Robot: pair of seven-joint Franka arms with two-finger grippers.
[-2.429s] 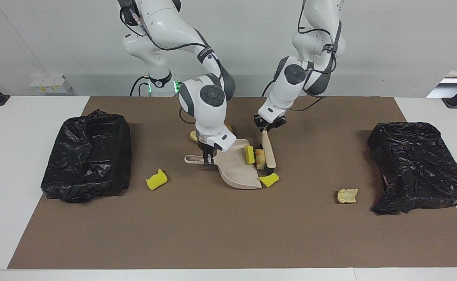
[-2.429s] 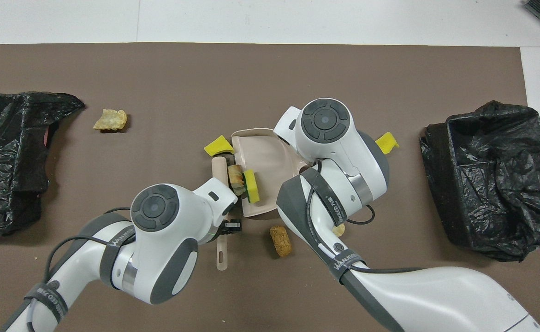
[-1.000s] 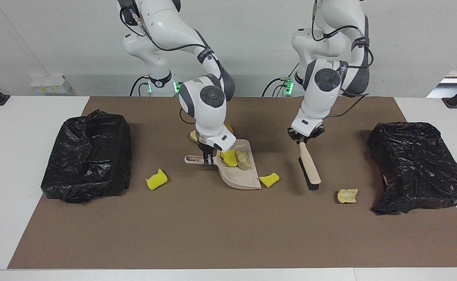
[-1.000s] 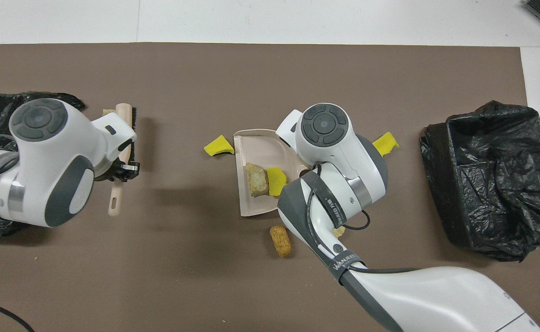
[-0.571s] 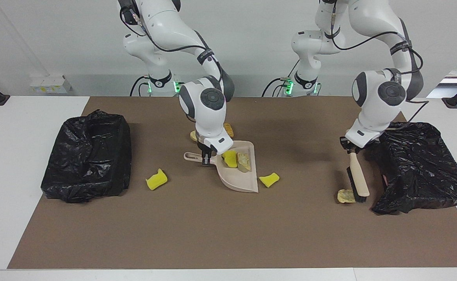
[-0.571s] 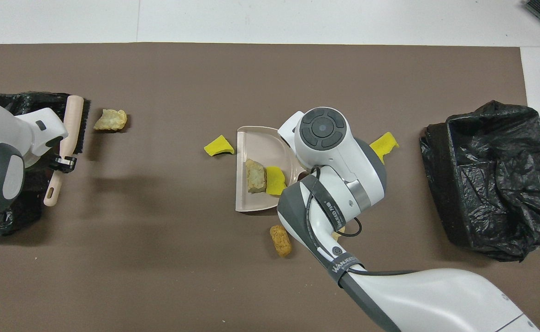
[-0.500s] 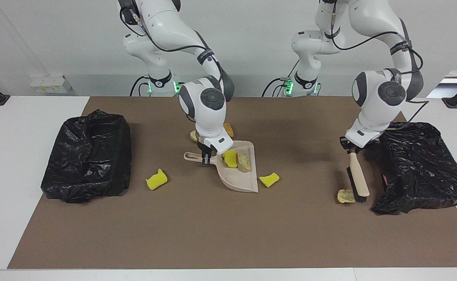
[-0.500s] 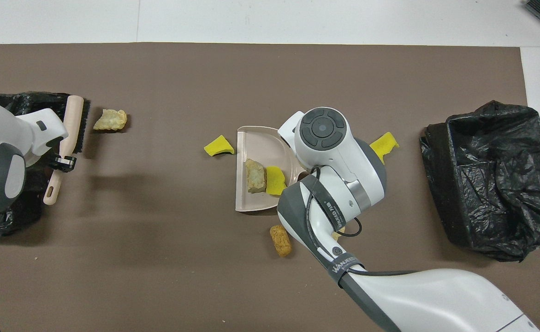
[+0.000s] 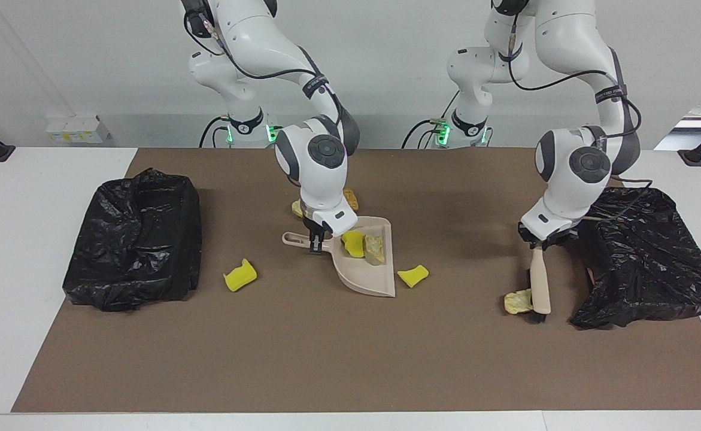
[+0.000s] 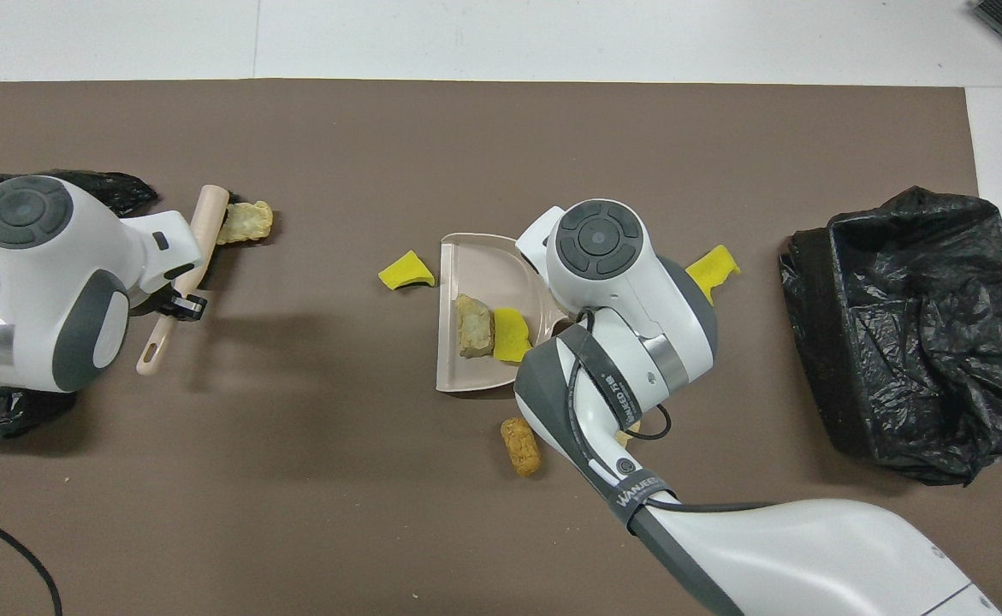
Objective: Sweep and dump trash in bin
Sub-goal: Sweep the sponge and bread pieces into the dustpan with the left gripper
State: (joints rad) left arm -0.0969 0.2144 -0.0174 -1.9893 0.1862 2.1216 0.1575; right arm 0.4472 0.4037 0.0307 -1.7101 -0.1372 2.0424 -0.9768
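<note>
My right gripper is shut on the handle of a beige dustpan that rests mid-table; in the overhead view the arm's wrist hides it. A yellow wedge and a beige chunk of trash lie in the pan. My left gripper is shut on the handle of a brush, whose head touches a beige lump beside the bin at the left arm's end.
A second black-bagged bin stands at the right arm's end. Loose trash on the brown mat: yellow wedges, a brown chunk, and a pale piece nearer to the robots than the pan.
The left arm has swung the brush in from the bin's side and pushed the beige lump a little toward the dustpan. The dustpan and right arm have stayed put.
</note>
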